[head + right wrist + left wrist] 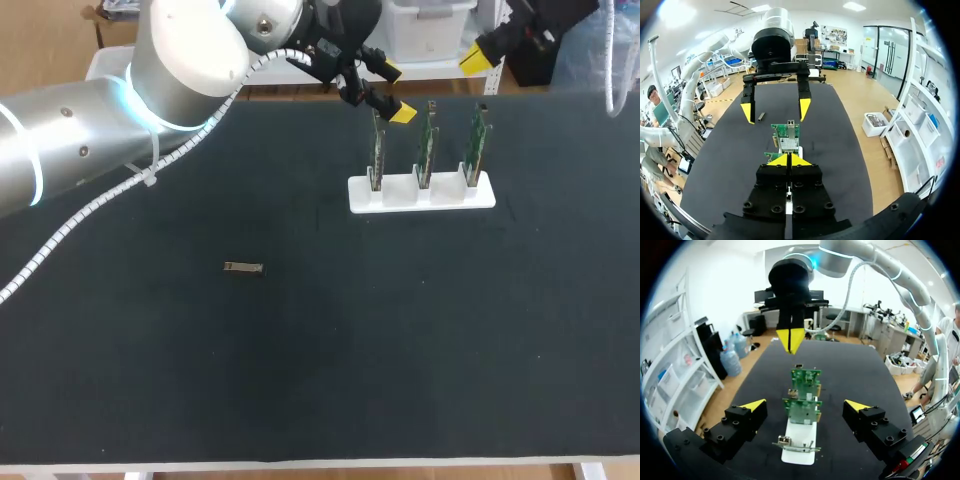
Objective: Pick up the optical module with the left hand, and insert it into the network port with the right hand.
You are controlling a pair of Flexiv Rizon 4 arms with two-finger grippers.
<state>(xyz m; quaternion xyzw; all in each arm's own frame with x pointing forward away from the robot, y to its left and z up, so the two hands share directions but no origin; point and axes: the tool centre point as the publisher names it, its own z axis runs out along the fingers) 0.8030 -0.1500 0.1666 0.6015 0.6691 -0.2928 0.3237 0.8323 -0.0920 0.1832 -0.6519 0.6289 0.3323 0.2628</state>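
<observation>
Now left gripper [806,405] hangs spread wide by the rack [421,193] at the table's [300,390] far edge; right gripper [788,160] pinched together; module [243,267] lies mid-table.

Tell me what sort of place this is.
Probably a robotics lab bench set up for electronics assembly trials: a black-topped table carries a white holder with three green network cards standing upright, a small optical module lies loose on it, and my left arm hangs over it.
</observation>
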